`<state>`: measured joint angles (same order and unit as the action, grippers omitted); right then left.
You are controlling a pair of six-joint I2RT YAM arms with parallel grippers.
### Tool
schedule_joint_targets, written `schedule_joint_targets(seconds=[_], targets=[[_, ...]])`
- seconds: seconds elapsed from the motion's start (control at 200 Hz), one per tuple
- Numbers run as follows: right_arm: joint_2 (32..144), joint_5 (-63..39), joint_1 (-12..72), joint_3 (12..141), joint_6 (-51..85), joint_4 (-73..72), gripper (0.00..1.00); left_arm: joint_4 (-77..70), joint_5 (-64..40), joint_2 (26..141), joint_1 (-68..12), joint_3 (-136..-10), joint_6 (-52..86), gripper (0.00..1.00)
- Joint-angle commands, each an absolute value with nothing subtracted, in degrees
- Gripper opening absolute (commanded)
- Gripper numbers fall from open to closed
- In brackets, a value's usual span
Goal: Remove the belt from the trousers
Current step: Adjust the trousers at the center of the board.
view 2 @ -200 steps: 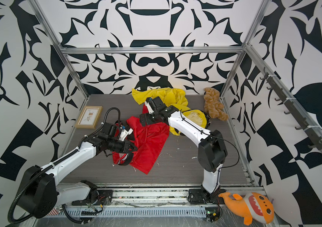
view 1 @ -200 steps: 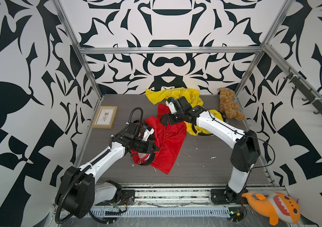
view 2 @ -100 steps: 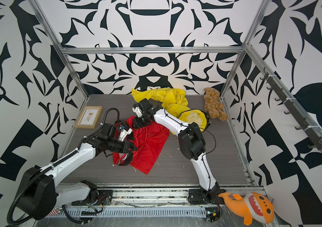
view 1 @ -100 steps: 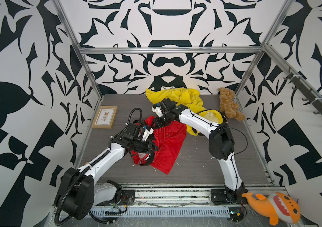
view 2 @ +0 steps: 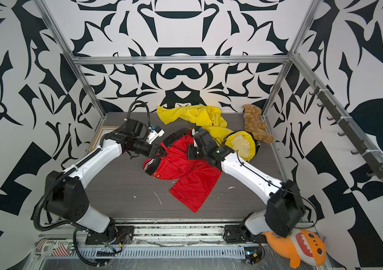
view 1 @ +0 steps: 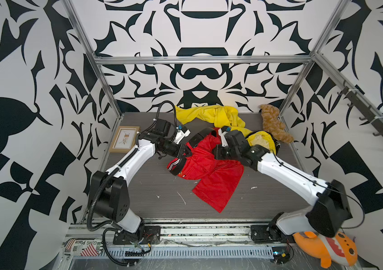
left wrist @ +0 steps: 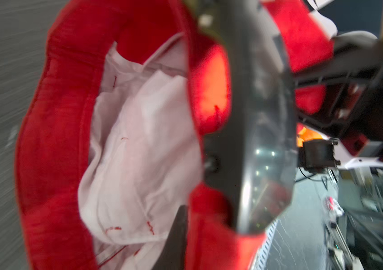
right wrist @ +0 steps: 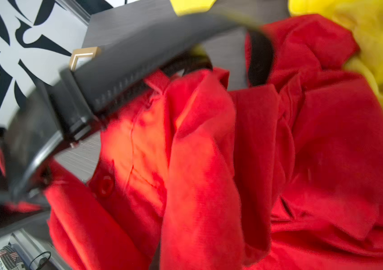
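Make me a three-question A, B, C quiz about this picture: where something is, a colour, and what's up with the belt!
1. Where is the teddy? A) on the picture frame B) on the front rail C) in a back corner
2. The plush toy by the right arm's base is: A) orange B) green C) purple
3. The belt is: A) loose on the table B) still in the red trousers C) on the wall hooks
Answers: 1 C, it sits by the back wall beside the yellow trousers; 2 A, its body is orange; 3 B, it curves round the red waist.
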<state>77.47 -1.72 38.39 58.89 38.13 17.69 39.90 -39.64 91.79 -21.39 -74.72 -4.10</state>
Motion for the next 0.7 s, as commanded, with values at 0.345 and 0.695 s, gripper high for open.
schedule_joint_targets(seconds=[0.345, 0.695], targets=[[82.29, 0.66, 40.83, 41.45, 54.64, 12.34, 0.15, 31.2, -32.1, 94.31, -20.57, -68.91, -4.48, 0.0], [69.37, -0.32, 41.13, 59.03, 11.31, 39.02, 0.73, 39.04, -32.14, 92.11, -21.51, -73.57, -14.62, 0.0]])
